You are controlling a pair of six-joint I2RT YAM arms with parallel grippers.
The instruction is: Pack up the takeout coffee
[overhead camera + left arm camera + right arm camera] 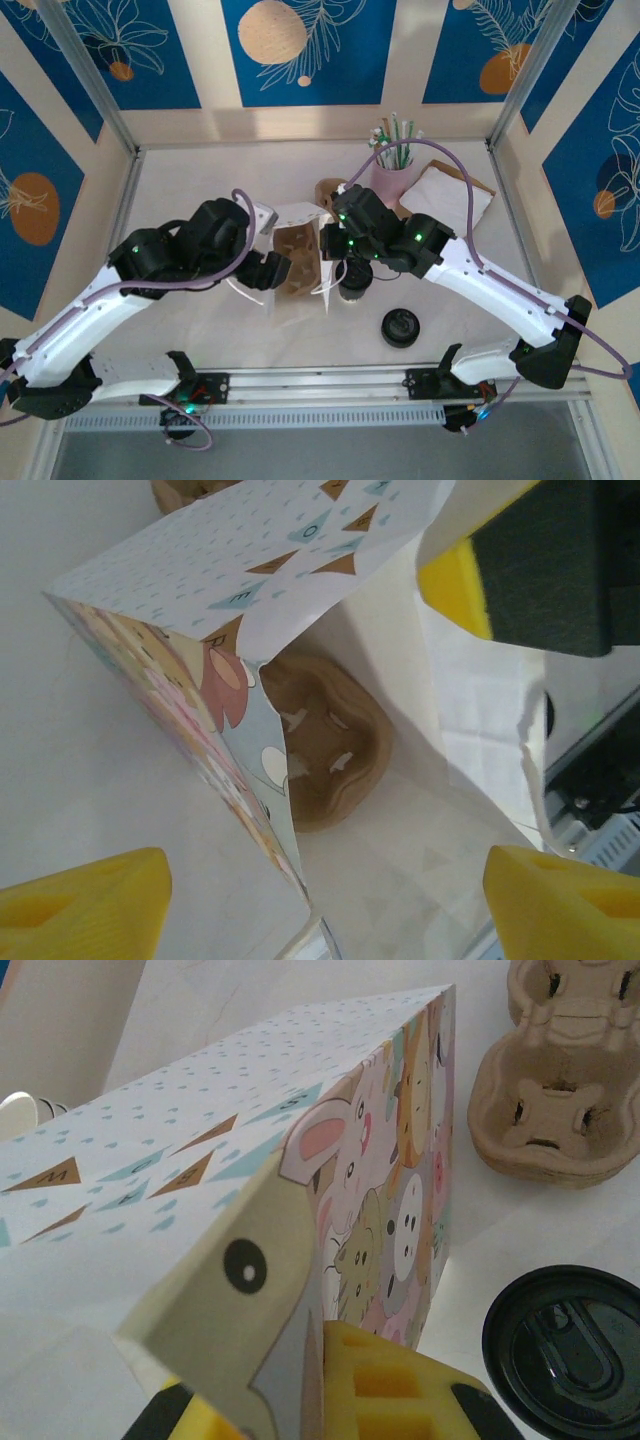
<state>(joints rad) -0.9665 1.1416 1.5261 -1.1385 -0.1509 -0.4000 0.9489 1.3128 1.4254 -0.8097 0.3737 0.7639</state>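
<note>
1. Bench (170, 200), white, walled by blue patterned panels, with two robot arms reaching in from its near edge.
2. Paper bag (200, 1140), printed with cartoon animals, standing mid-bench between the arms with its mouth open upward.
3. Left gripper (320, 920), released. Its yellow fingers (85, 905) are spread wide above the bag's mouth, and I cannot make out contact with anything.
4. Right gripper (330, 1390), clenched on the bag's top rim, apparently keeping the mouth open.
5. Pulp cup carrier (325, 755), brown, lying at the bottom inside the bag. Spare carriers (560, 1070) sit stacked on the bench beyond the bag.
6. Takeout coffee (560, 1350), seen from above as a black round lid with its cup body showing beneath. It stands on the bench just beside the bag, outside it, and neither gripper is touching it.
7. Progress, as a judgement: the bag is opened and lined with a carrier, so preparation looks done. The main step is left, which is grasping the coffee and lowering it upright into the carrier.
</note>
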